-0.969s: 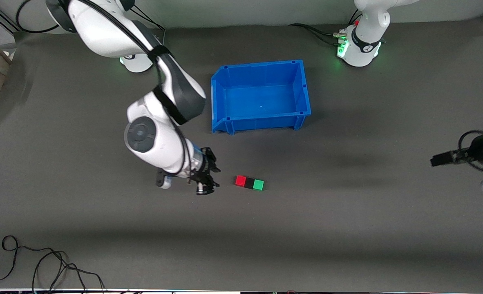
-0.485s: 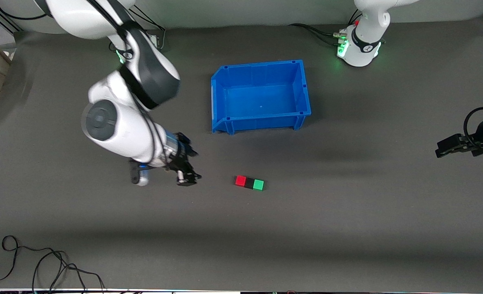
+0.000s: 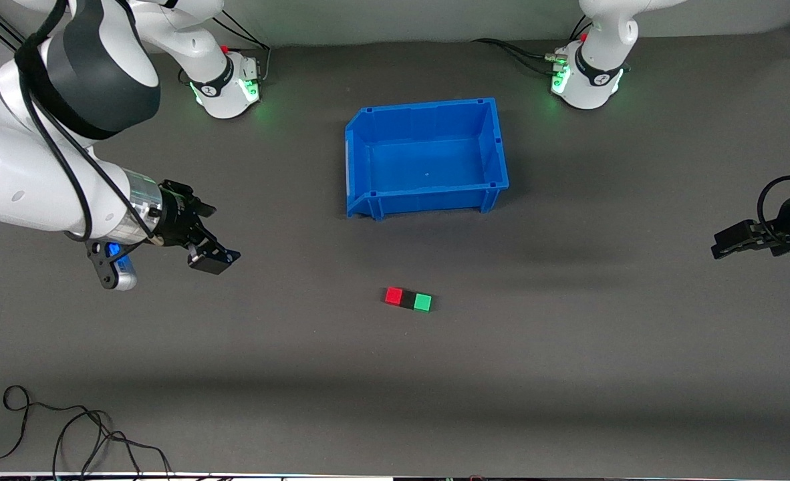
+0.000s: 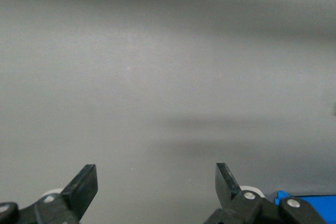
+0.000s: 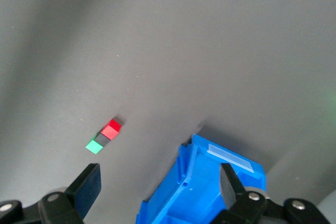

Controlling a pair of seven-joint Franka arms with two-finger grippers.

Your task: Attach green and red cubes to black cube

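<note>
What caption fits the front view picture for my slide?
Red cube, black cube and green cube sit joined in a row, both grippers away.

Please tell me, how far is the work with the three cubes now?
Done, as it looks: the red cube, the black cube and the green cube lie in one row on the mat, black in the middle. In hand: nothing; the right gripper is open over bare mat near the right arm's end, and the left gripper is open at the left arm's end. The blue bin is empty. Nothing visible is left.
</note>
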